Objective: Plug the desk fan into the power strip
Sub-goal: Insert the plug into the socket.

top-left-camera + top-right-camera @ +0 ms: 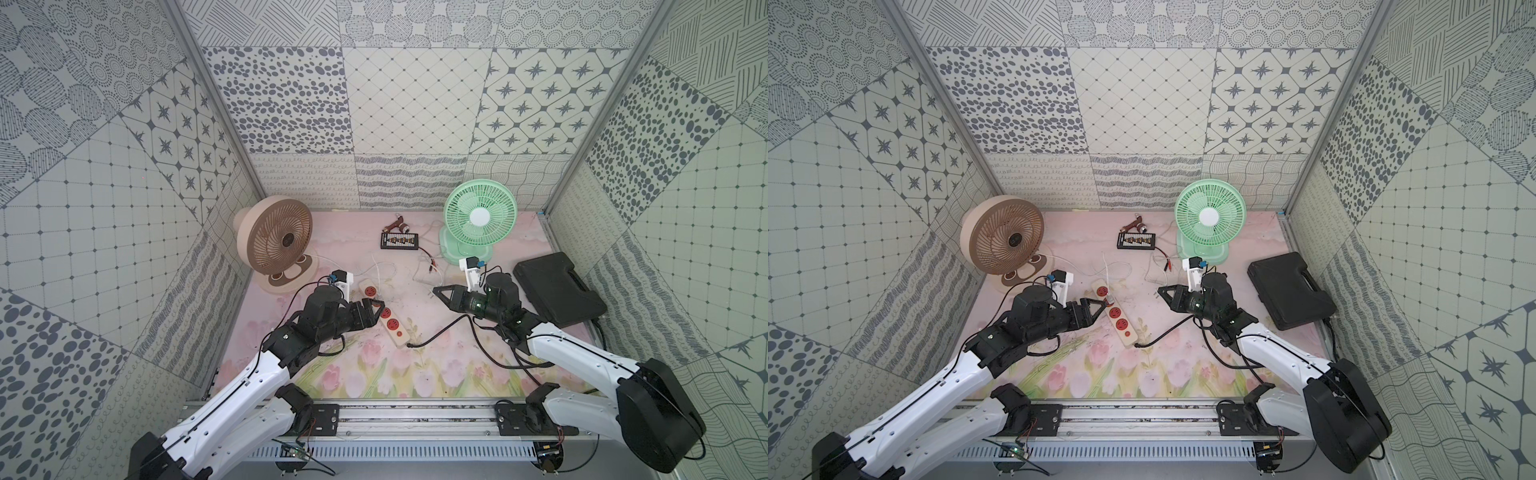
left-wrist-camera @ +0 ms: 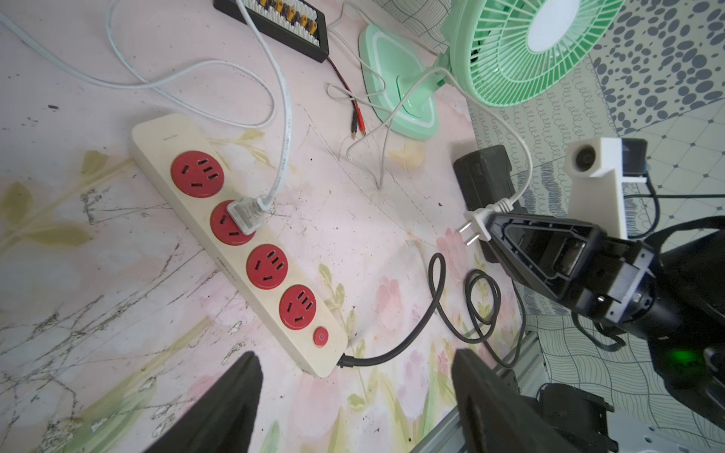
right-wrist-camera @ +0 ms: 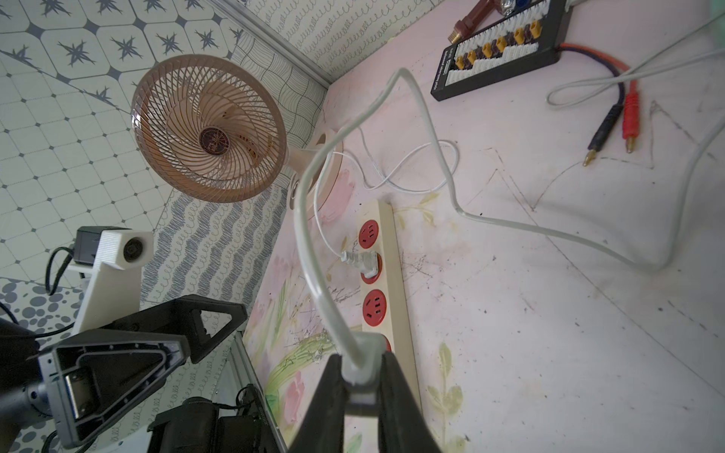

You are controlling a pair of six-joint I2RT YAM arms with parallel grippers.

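Note:
The cream power strip (image 1: 394,328) (image 1: 1122,326) (image 2: 157,133) (image 3: 394,243) lies at an angle on the pink mat, left of centre. A white plug (image 2: 243,215) (image 3: 361,261) sits in its second red socket, and its thin cord runs to the beige-brown fan (image 1: 276,241) (image 3: 208,129). My left gripper (image 1: 376,309) (image 2: 355,361) hangs open above the strip with nothing between its fingers. My right gripper (image 1: 436,289) (image 3: 359,361) is shut on a second white two-pin plug (image 2: 476,229), held off the mat right of the strip. Its cord leads to the green desk fan (image 1: 480,216) (image 2: 529,47).
A small black board with red and black clip leads (image 1: 399,241) lies at the back centre, with a brown tool (image 1: 395,226) behind it. A black case (image 1: 557,291) lies at the right wall. The strip's black cord (image 1: 436,332) loops toward my right arm.

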